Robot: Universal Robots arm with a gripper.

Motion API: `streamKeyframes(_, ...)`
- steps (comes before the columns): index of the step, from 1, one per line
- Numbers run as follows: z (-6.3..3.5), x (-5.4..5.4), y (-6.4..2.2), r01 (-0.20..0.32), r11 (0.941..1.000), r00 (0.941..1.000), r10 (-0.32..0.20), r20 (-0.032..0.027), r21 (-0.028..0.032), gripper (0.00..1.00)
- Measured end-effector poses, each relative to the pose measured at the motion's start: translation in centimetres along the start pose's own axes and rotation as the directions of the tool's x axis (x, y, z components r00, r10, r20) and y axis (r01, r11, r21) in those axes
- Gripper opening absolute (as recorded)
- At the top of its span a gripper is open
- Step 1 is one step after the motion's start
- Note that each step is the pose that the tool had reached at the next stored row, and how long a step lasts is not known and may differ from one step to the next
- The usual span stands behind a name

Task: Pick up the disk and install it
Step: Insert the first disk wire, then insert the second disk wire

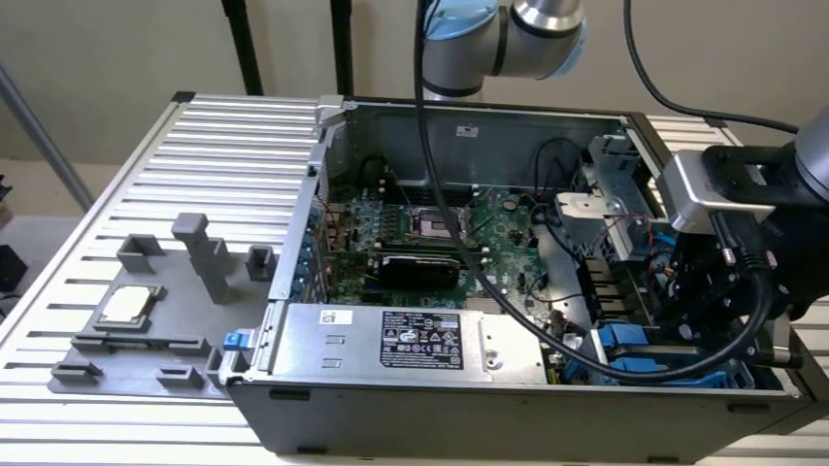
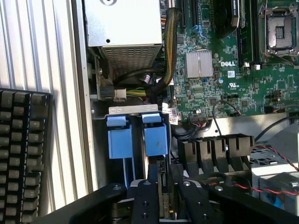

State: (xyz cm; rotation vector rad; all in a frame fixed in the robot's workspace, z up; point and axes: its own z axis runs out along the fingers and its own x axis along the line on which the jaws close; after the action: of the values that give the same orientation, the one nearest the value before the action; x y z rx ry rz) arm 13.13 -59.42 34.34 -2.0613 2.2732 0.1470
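Grey steel computer case (image 1: pixel 428 398) stands open on the slatted tabletop (image 1: pixel 220 126), with the hand (image 2: pixel 162 198) lowered into its corner bay. Just ahead of the hand stand two blue drive carriers (image 2: pixel 138 137). Between the opening fingers (image 2: pixel 145 200), the disk (image 2: pixel 163 191) stands on edge, its long axis running down into the bay.

The table (image 1: pixel 220 126) has a top of ribbed, light grey metal slats, and the light on it is soft and even. Behind it stands a plain beige wall (image 1: pixel 104 49), crossed by two dark vertical poles (image 1: pixel 247 44). A thin grey bar (image 1: pixel 39 126) leans at the exterior view's left.
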Motion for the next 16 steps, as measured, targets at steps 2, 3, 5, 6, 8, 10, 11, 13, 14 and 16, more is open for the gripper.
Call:
streamKeyframes(2,0.00,0.00,0.00,0.000,1.0000,1.0000,0.000,0.0001,0.0000,0.24)
streamKeyframes(3,0.00,0.00,0.00,0.000,1.0000,1.0000,0.000,0.0001,0.0000,0.24)
streamKeyframes(5,0.00,0.00,0.00,0.000,1.0000,1.0000,0.000,0.0001,0.0000,0.24)
streamKeyframes(6,0.00,0.00,0.00,0.000,1.0000,1.0000,0.000,0.0001,0.0000,0.24)
streamKeyframes(8,0.00,0.00,0.00,0.000,1.0000,1.0000,0.000,0.0001,0.0000,0.24)
streamKeyframes(10,0.00,0.00,0.00,0.000,1.0000,1.0000,0.000,0.0001,0.0000,0.24)
streamKeyframes(11,0.00,0.00,0.00,0.000,1.0000,1.0000,0.000,0.0001,0.0000,0.24)
streamKeyframes(13,0.00,0.01,0.02,0.000,1.0000,1.0000,0.000,0.0002,0.0001,0.24)
streamKeyframes(14,0.02,0.01,0.11,0.000,1.0000,1.0000,0.000,0.0004,0.0001,0.24)
streamKeyframes(16,-0.23,0.01,0.34,0.000,1.0000,1.0000,0.000,0.0000,0.0001,0.24)
